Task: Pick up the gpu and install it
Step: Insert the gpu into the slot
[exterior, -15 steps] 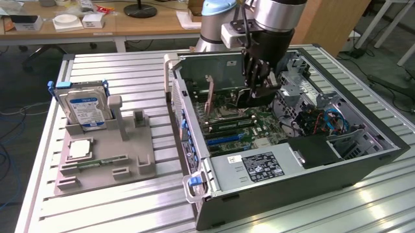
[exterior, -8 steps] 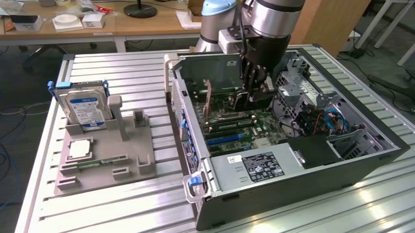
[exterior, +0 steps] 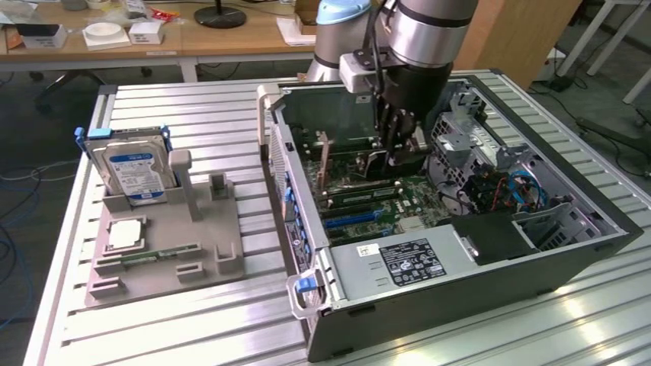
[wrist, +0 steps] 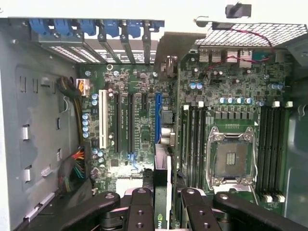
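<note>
Tool (wrist: 166, 202) clamps one gpu (wrist: 161, 163) inside one open computer case (exterior: 569, 259); one hard drive (exterior: 133, 171) stands outside.

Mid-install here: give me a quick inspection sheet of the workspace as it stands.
Surface: slatted aluminium table carrying an open black computer case.
Job's things: black gpu card, edge-on over the motherboard slots; seating cannot be told.
Clutter: grey holder tray with an upright silver hard drive and a flat green memory stick.
Grippers: gripper shut on the gpu, inside the case.
Cables: blue cables in the case's drive corner.
Surroundings: wooden desk behind.
</note>
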Controlling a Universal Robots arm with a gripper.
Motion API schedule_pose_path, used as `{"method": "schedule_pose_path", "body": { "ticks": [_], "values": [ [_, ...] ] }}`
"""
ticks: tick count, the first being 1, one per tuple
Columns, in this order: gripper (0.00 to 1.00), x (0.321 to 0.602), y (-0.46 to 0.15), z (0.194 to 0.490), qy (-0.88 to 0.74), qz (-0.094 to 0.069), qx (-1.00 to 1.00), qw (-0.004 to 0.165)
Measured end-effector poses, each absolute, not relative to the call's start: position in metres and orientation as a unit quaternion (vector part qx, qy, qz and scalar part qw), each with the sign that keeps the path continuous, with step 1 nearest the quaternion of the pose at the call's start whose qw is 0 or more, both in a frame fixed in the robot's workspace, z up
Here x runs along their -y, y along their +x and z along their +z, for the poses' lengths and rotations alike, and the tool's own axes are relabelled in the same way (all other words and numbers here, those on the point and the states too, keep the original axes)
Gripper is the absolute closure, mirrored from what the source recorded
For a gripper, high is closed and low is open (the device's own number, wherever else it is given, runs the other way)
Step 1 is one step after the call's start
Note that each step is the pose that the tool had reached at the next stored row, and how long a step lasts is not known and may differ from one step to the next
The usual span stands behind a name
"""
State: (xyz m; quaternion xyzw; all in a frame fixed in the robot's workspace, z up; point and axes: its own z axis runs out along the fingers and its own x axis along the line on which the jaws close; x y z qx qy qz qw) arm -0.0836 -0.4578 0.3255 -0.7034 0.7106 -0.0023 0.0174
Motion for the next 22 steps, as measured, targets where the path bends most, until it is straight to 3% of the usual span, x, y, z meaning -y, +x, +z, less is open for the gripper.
{"method": "schedule_pose_path", "body": {
  "ticks": [22],
  "values": [
    [0.73, 0.461, -0.097, 0.289, -0.703, -0.002, -0.711, 0.017]
  ]
}}
